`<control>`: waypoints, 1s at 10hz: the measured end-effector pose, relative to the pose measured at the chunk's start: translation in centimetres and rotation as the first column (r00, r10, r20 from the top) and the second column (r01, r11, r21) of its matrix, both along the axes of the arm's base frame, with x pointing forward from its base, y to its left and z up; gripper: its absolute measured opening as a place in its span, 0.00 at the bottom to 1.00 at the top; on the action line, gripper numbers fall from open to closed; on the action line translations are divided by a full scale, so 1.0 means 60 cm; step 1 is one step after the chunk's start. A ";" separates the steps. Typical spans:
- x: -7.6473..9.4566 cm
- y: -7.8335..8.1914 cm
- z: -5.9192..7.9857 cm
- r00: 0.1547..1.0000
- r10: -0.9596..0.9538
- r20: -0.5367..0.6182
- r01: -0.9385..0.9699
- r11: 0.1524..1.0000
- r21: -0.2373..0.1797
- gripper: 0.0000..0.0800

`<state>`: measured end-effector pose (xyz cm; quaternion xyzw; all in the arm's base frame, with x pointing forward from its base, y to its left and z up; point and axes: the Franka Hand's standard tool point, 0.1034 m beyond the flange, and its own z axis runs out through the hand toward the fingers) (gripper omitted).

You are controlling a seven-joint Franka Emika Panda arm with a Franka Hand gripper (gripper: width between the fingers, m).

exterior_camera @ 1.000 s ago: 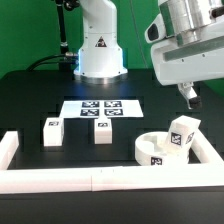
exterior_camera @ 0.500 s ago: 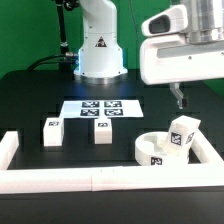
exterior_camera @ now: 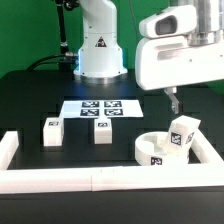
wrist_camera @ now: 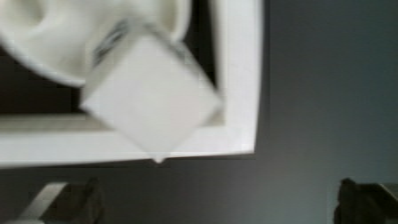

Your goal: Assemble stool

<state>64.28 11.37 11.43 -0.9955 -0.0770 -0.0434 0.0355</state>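
Leftward in the exterior view the gripper is drifting since before, its fingers wide apart, empty. At lower right a tilted leg is resting on the seat; the left leg and middle leg are lying loose, so most work is probably remaining.

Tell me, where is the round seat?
In the exterior view the seat sits low on the right, inside the corner of the white rails, with one tilted leg on it.
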 end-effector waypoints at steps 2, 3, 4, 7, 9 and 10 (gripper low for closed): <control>-0.012 -0.017 -0.018 0.964 0.266 -0.004 -0.266 0.963 -0.046 0.81; -0.020 -0.026 -0.029 0.939 0.344 -0.004 -0.344 0.938 -0.048 0.81; -0.026 -0.034 -0.034 0.943 0.334 -0.004 -0.334 0.942 -0.040 0.81; -0.026 -0.040 -0.037 0.932 0.363 -0.011 -0.363 0.930 -0.057 0.81; -0.040 -0.031 -0.073 0.942 0.332 -0.047 -0.334 0.940 -0.062 0.81; -0.041 -0.026 -0.082 0.948 0.316 -0.044 -0.319 0.945 -0.067 0.81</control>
